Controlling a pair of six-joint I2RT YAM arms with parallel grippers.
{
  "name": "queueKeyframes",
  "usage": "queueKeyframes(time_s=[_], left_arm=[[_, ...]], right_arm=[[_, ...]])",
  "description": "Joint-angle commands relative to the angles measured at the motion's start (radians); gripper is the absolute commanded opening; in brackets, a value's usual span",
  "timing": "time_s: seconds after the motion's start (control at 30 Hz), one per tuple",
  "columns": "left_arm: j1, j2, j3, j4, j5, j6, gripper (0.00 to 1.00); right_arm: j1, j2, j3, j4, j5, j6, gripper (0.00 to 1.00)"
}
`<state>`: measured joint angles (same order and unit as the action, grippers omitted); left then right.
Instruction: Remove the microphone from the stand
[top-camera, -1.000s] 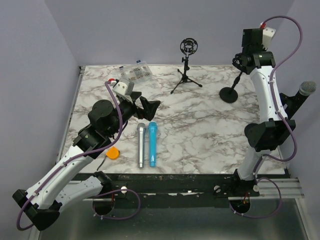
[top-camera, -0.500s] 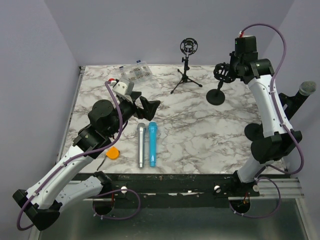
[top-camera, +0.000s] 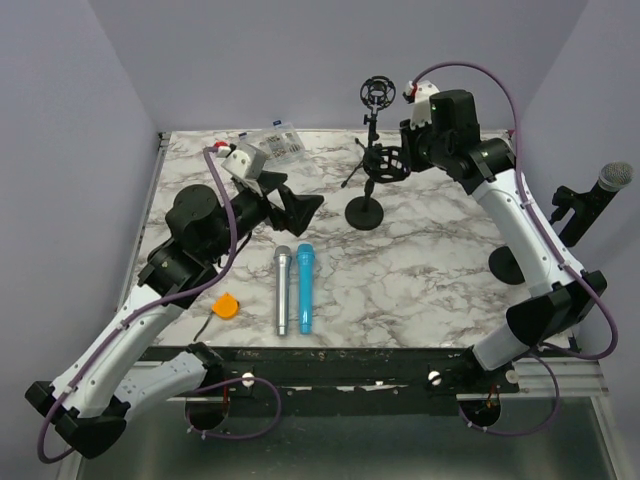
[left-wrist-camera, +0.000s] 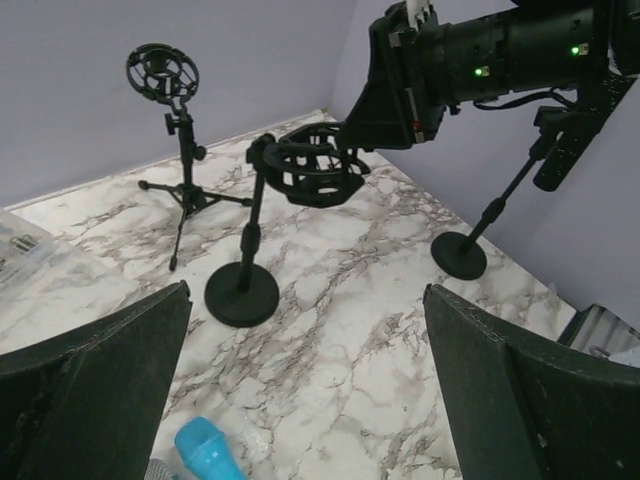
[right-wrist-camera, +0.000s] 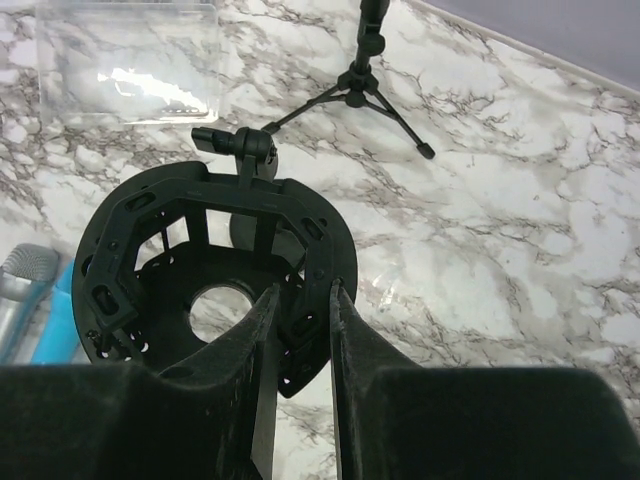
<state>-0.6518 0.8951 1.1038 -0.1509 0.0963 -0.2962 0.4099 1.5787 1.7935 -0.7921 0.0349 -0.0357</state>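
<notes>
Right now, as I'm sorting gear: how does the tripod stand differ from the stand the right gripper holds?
The tripod stand rests on three thin legs; the held stand has a round disc base. The tripod stand's mount ring is upright, the held stand's lies nearly flat. The right gripper is shut on the held stand's mount; nothing touches the tripod stand. Both are black, with empty mounts.

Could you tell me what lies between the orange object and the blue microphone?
The silver microphone lies there, close beside the blue microphone and further from the orange object; the top external view shows this.
</notes>
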Motion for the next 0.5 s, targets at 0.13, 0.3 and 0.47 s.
queueKeyframes(time_s=[0.13,0.3,0.47], left_arm=[[0.089,0.195,0.139,-0.047,0.335,-0.088,0.99],[0.095,0.354,0.268,-0.099,0.382,-0.146,0.99],[0.11,0.513,0.402,-0.132,0.387,-0.27,0.99]], right_arm=[[-0.001,-0.024,-0.048,0.075,-0.04,0.083,0.55],[-0.001,-0.047,-0.041,0.069,0.044,0.196,0.73],[-0.001,-0.123,-0.073,0.072,0.179,0.297,0.91]])
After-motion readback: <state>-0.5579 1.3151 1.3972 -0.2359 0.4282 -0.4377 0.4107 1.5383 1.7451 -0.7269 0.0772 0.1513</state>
